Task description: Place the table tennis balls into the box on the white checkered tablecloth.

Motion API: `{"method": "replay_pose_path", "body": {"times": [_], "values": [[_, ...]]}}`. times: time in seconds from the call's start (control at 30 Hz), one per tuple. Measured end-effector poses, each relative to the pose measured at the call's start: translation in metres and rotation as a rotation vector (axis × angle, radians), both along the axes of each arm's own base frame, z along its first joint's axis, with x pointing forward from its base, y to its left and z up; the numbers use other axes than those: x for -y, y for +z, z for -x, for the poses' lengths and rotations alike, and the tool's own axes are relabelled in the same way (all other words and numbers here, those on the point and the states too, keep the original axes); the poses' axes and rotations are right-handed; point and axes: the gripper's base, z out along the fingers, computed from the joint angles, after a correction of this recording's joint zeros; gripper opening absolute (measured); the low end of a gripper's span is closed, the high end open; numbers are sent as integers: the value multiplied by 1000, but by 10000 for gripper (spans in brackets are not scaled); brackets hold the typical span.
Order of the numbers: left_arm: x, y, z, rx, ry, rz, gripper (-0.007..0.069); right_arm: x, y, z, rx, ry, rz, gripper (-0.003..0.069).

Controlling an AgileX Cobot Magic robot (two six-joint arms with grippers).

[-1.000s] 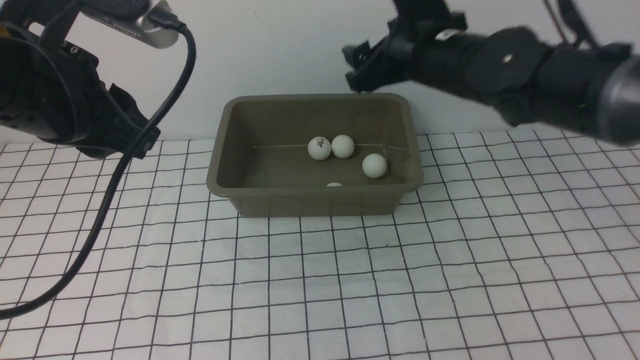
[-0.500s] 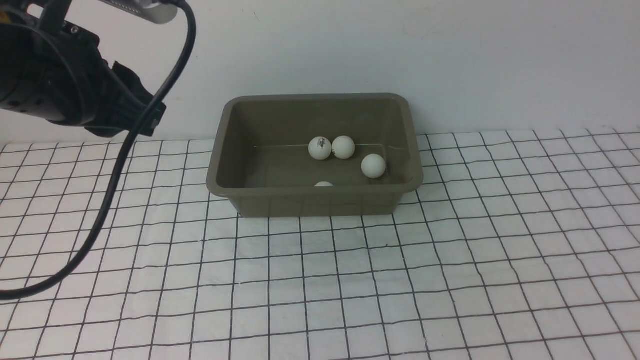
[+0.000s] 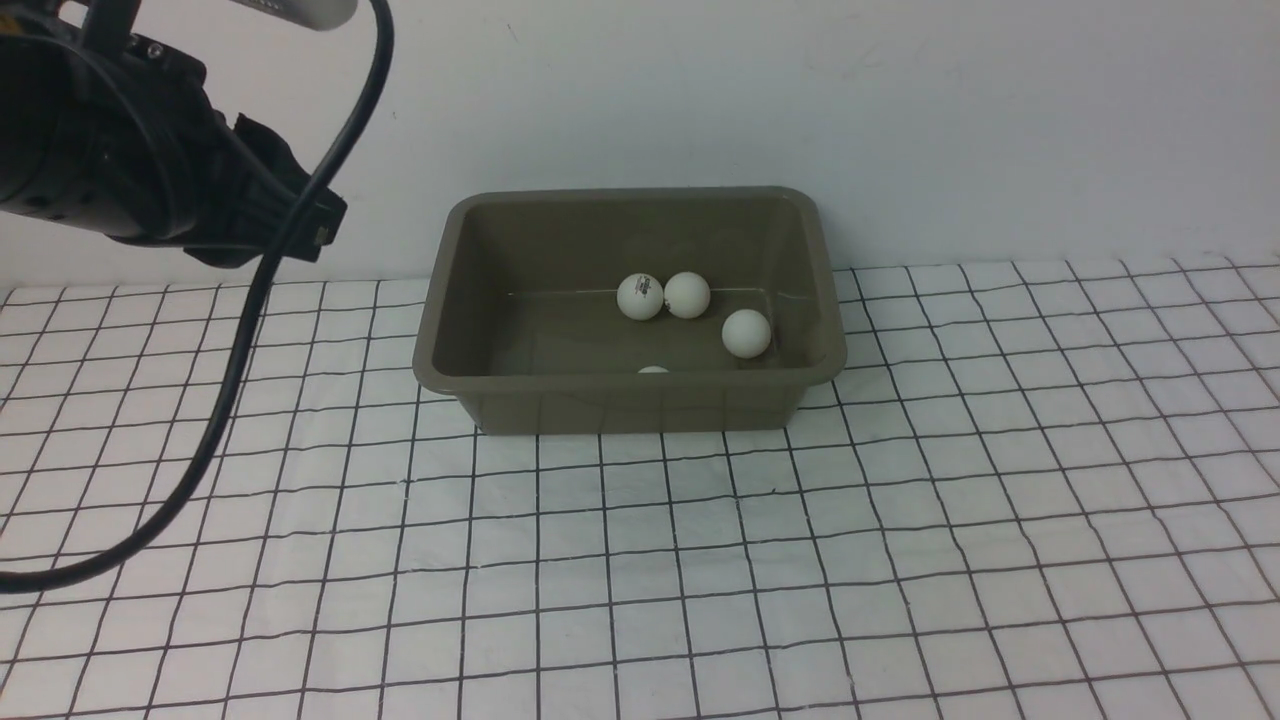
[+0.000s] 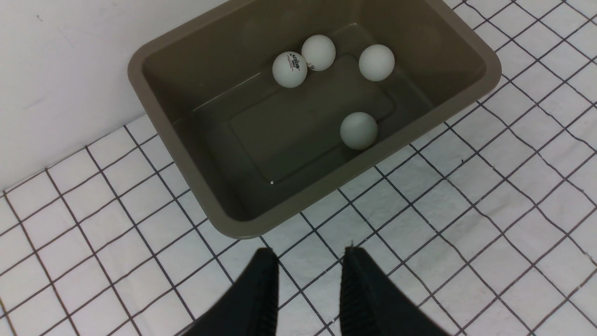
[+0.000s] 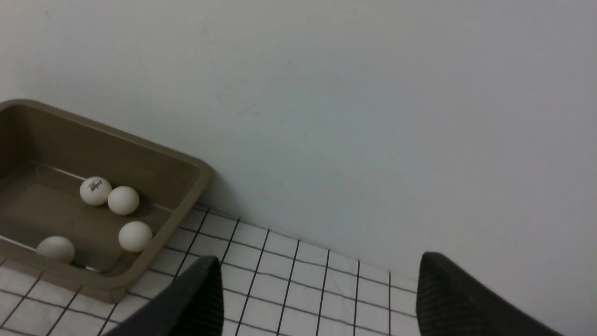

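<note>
The olive-grey box (image 3: 630, 400) stands on the white checkered tablecloth (image 3: 640, 560) against the back wall. Several table tennis balls lie inside it: two touching ones (image 3: 640, 296) (image 3: 687, 294), one nearer the right wall (image 3: 746, 333), and one (image 3: 653, 370) mostly hidden behind the front wall. In the left wrist view all of them show (image 4: 358, 130). My left gripper (image 4: 310, 252) hangs above the cloth just outside the box's rim, shut down to a narrow gap with nothing in it. My right gripper (image 5: 319, 259) stands open and empty, off to the box's right, near the wall.
A plain white wall (image 3: 900, 120) rises right behind the box. My left arm (image 3: 120, 150) hangs at the upper left, and its black cable (image 3: 240, 340) loops down over the cloth's left side.
My right arm has pulled back out of the front view. The left arm has shifted slightly right. The ball by the box's front wall has rolled a little to the left.
</note>
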Motion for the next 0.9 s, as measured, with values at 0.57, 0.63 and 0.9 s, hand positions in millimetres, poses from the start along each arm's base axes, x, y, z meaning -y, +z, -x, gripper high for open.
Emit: {"method": "replay_pose_path", "body": {"times": [0.57, 0.63, 0.9], "values": [[1, 0, 0, 0, -6, 9, 174, 2, -100, 41, -19, -17, -52, 503], [1, 1, 0, -1, -6, 15, 174, 2, -105, 42, -19, -20, -54, 503], [2, 1, 0, -2, -7, 22, 174, 2, -119, 43, -42, -25, -53, 503]]}}
